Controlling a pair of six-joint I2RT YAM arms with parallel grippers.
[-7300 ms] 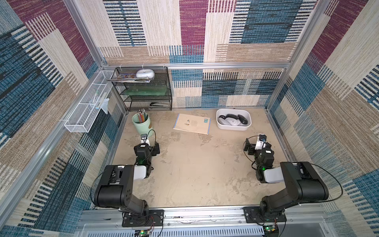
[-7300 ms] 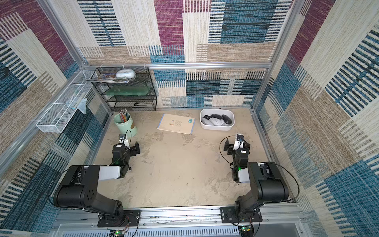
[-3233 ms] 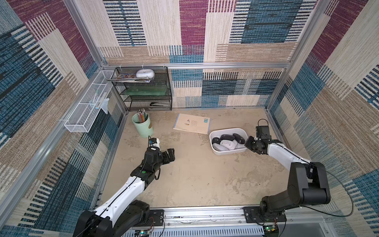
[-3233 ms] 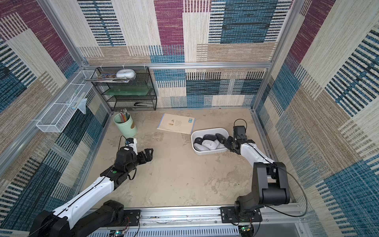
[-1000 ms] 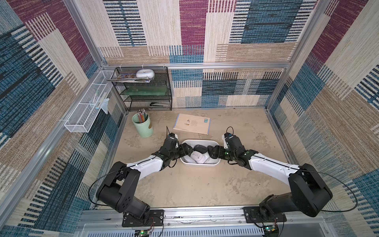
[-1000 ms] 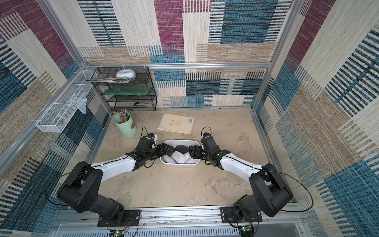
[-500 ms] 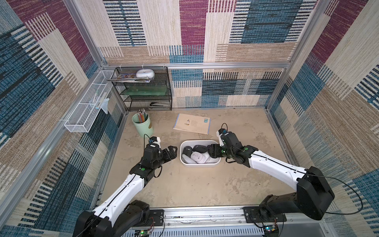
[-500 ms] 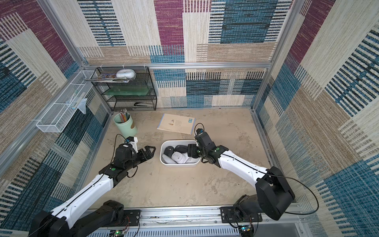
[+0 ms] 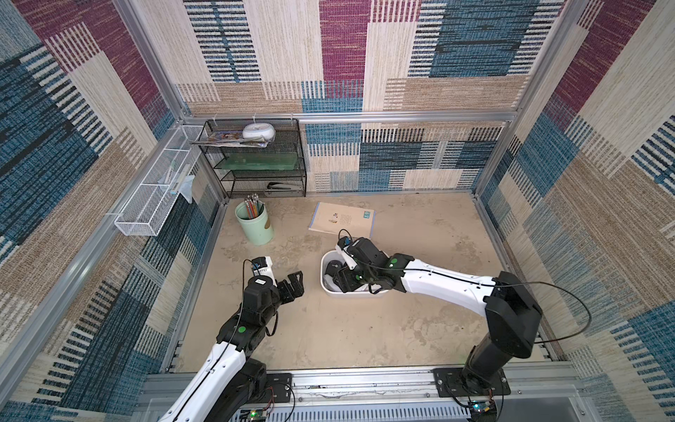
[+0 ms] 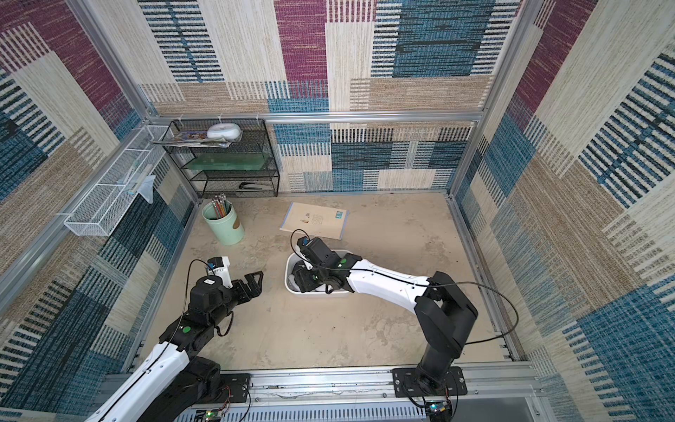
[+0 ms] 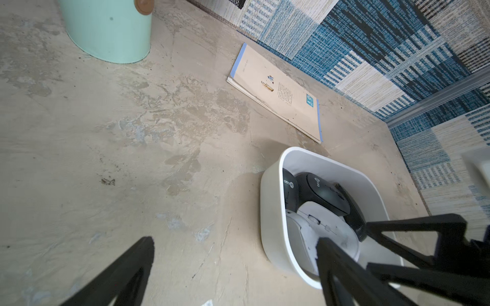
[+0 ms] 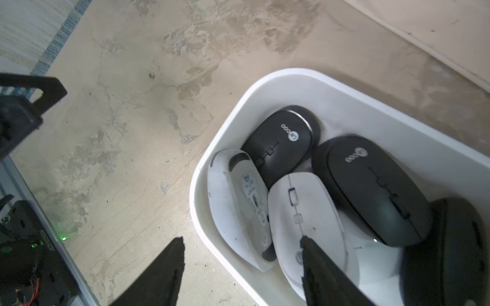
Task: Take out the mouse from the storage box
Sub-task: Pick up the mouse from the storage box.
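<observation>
The left gripper point(image 9: 294, 284) hangs over bare table point(image 9: 328, 329) with its jaws spread wide and nothing between them. A mint-green pencil cup point(image 9: 254, 226) stands well apart, ahead of it and off to its left. The storage box point(image 11: 271, 220) sits ahead of it to the right, near but not touching: both top views show a strip of table between the fingertips and the box wall.

All the mice are inside the box. The right wrist view shows four clearly:
- a white mouse lying belly-up point(image 12: 238, 201) against the end wall nearest the left gripper
- a white mouse right side up point(image 12: 302, 212) just beside it
- a flat black mouse point(image 12: 281, 140) behind those two
- a rounder black mouse point(image 12: 376, 190) further along

A fifth dark shape at the far end is too blurred to name. A paper booklet point(image 9: 341, 219) lies flat on the table beyond the box.

The right gripper point(image 12: 241, 242) hovers over that same end of the box with its jaws apart, gripping nothing. One finger is above the table outside the wall and the other is above the upright white mouse, so the box wall and the belly-up mouse lie between them. I cannot tell whether a fingertip touches anything.

I judge the task to be at its start. No mouse is out and neither gripper holds one. One gripper has yet to line up on a single mouse, come down, close on it, lift it over the rim and set it on the table.
</observation>
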